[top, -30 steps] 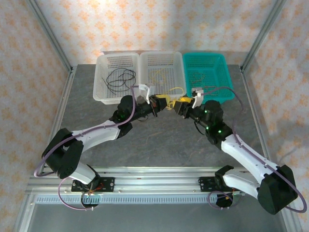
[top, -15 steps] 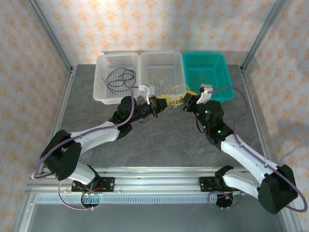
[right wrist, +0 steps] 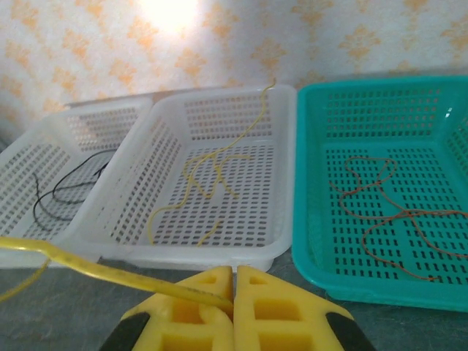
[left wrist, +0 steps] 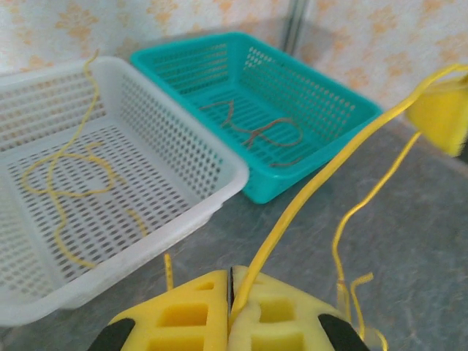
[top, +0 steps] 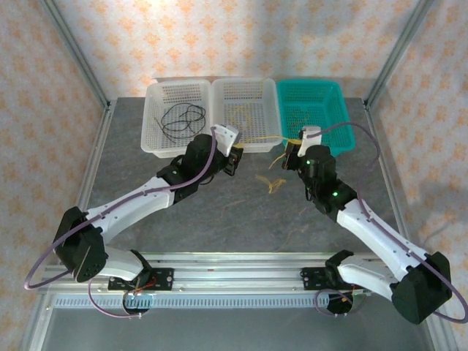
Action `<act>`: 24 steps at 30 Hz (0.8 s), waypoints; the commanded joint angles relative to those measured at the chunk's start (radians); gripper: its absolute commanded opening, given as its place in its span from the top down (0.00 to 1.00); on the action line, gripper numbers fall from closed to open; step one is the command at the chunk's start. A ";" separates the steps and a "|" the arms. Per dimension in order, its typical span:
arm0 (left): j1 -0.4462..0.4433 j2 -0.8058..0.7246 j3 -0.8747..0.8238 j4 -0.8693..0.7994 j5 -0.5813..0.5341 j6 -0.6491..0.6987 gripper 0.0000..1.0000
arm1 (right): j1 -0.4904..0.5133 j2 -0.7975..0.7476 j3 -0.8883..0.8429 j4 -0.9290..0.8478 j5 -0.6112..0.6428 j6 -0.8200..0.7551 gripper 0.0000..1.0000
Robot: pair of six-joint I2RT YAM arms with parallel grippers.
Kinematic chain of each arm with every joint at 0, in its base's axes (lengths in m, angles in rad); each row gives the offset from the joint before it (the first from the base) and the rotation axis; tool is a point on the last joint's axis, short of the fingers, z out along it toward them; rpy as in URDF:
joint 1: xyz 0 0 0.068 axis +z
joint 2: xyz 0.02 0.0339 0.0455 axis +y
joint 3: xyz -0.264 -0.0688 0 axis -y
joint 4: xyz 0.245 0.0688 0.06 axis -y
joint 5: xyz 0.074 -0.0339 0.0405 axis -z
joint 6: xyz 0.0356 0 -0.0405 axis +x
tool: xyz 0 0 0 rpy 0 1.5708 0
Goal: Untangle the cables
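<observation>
Left tool (left wrist: 230,284): pads pressed flat together, pinching a yellow cable (left wrist: 314,183) in the seam. The cable rises from the pads up and to the right, toward the blurred yellow pad of the right tool (right wrist: 234,281).

Right tool, own wrist view: pads closed tight as well. A yellow cable is nipped at the tip of the left-hand pad and runs off leftward, high over the surface (top: 219,212).

Top view: both tools sit just in front of the baskets, facing each other, with a gap between them. Under that gap, slightly nearer the arm bases, a small tangle of yellow strands (top: 274,184) hangs in the air.

Baskets stand in a row at the far edge, touching:
- left white basket (right wrist: 95,110): black cables (right wrist: 62,194)
- middle white basket (right wrist: 190,252): loose yellow cables (right wrist: 208,175)
- teal basket (right wrist: 365,281): orange-brown cables (right wrist: 395,216)
</observation>
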 commanded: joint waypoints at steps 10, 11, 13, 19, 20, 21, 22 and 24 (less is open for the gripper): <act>0.025 -0.060 -0.002 -0.040 -0.010 0.041 1.00 | -0.022 0.033 0.204 -0.211 -0.041 -0.014 1.00; 0.026 -0.055 -0.006 -0.015 0.008 0.018 1.00 | -0.022 0.044 0.219 -0.216 -0.027 0.009 1.00; 0.027 -0.043 -0.010 0.024 0.055 -0.018 0.94 | -0.022 0.061 0.246 -0.219 -0.027 0.039 1.00; 0.031 -0.047 -0.025 0.118 0.123 -0.069 0.07 | -0.022 0.150 0.348 -0.241 0.020 0.146 1.00; 0.033 -0.056 -0.032 0.123 0.108 -0.074 0.03 | -0.022 0.177 0.364 -0.241 0.044 0.156 1.00; 0.037 -0.067 -0.041 0.127 0.086 -0.087 0.01 | -0.023 0.212 0.387 -0.244 0.074 0.167 1.00; 0.045 -0.081 -0.055 0.130 0.063 -0.104 0.01 | -0.026 0.247 0.418 -0.253 0.099 0.179 1.00; 0.068 -0.108 -0.085 0.128 0.035 -0.145 0.01 | -0.031 0.320 0.477 -0.263 0.127 0.194 1.00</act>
